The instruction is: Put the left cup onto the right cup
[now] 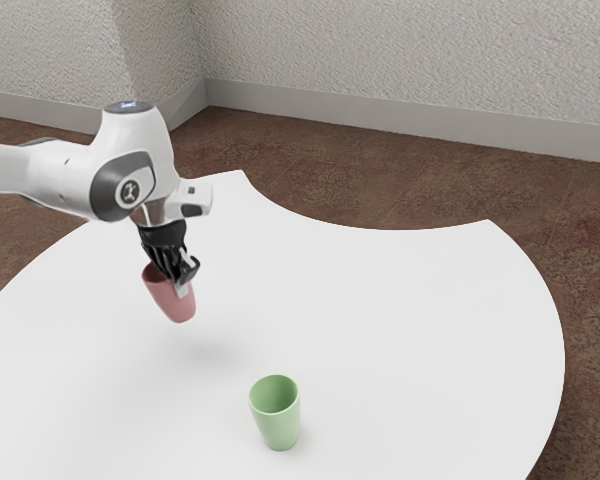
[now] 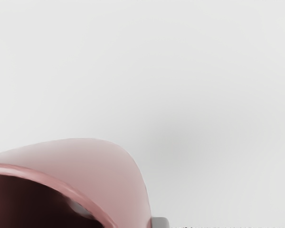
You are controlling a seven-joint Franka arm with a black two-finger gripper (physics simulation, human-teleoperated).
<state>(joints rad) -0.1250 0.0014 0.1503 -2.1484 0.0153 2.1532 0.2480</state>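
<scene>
Two cups are in play: a pink cup, hanging in the air at the left of centre in the exterior view, and a green cup, standing upright with its mouth up on the white table at the lower middle of the frame. They are well apart, the green one lower and further right in the frame.

The step in hand looks like the carry across to the green cup. The pink cup hangs tilted, its base lower and leaning toward the frame's right. To do this well, the arm should keep the pink cup high enough to pass over the green rim and level it on the way. It should then bring the base squarely over the green mouth before lowering. A tilted or off-centre descent could catch the rim and tip the green cup, which stands free on the table. A slow, straight drop and a late release seem the safe course.

The pincer is closed on the pink cup near its rim, with the black fingers narrowly spaced, apparently pinching the wall. Nothing else touches it. In the wrist view the pink cup looms just under the hand, its dark inside showing, with the table beyond and a faint shadow on it.
</scene>
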